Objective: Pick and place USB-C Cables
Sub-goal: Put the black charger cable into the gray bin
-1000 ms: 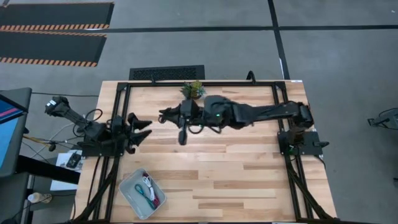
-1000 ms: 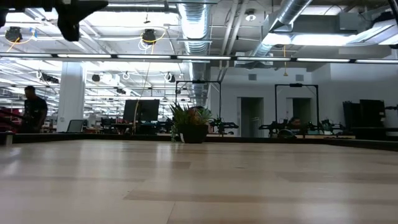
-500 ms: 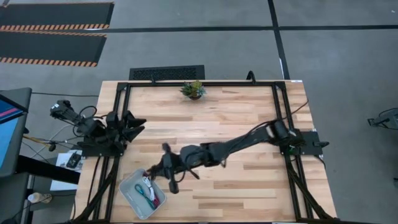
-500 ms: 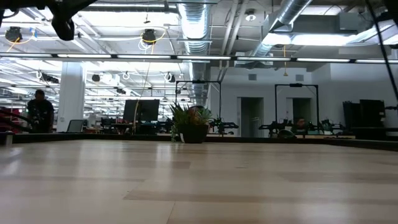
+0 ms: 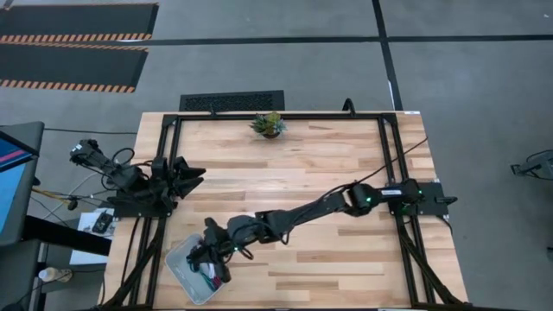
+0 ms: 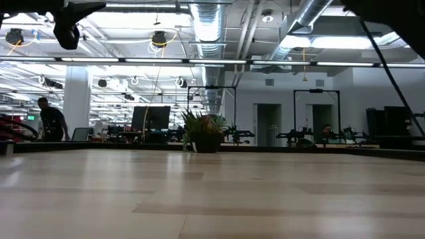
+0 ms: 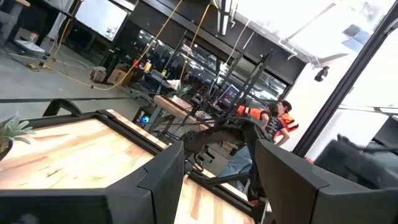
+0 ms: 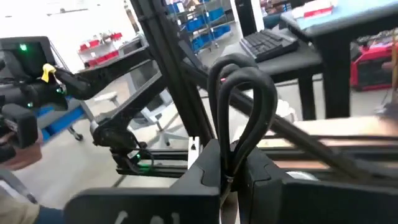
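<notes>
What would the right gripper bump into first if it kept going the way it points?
Probably the grey tray. From above, the right gripper sits over it, holding a looped black cable and pointing toward the table's left front corner. Its height above the tray is unclear.

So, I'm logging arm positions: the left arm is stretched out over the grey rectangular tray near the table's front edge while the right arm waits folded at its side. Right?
Not quite, the arms are swapped. The high view shows the right gripper reaching over the grey rectangular tray, gripping a looped black cable, while the left gripper waits folded at its side.
</notes>
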Motion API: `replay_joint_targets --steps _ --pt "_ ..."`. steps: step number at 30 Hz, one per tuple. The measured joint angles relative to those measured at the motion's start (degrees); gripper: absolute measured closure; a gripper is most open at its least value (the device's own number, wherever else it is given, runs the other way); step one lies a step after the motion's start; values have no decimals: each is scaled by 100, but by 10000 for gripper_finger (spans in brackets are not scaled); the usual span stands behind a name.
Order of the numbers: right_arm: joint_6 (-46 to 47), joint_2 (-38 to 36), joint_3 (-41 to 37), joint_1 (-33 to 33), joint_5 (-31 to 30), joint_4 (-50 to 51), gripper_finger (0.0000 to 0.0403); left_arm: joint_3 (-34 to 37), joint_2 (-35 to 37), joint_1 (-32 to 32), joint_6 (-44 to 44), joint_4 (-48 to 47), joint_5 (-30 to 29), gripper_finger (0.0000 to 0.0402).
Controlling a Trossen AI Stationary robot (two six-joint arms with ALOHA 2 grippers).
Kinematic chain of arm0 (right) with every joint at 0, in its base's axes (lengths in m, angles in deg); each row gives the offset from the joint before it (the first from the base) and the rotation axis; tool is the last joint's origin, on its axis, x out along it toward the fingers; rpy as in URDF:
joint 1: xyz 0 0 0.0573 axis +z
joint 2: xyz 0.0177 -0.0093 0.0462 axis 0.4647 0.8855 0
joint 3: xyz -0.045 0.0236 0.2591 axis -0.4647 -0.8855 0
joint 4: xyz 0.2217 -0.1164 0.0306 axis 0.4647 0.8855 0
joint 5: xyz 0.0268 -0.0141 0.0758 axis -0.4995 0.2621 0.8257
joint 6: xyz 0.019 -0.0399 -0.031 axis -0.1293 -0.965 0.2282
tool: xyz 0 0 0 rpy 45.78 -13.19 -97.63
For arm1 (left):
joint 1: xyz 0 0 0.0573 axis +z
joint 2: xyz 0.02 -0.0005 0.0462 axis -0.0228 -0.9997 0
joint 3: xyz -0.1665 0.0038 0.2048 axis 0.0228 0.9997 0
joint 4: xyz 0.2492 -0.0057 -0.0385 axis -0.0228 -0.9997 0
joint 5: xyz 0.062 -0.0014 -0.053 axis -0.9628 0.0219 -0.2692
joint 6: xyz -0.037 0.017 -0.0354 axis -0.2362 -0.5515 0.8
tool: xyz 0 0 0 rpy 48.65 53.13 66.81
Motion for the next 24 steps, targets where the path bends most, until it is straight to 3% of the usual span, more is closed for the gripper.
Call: replay_joint_targets --steps 3,15,24 --pt "237 335 211 23 50 -75 385 0 -1 0 4 0 0 215" --pt "195 341 79 58 0 229 385 0 0 0 8 38 -39 215" --pt "598 835 67 112 11 -69 385 2 -7 0 -2 -39 -46 215"
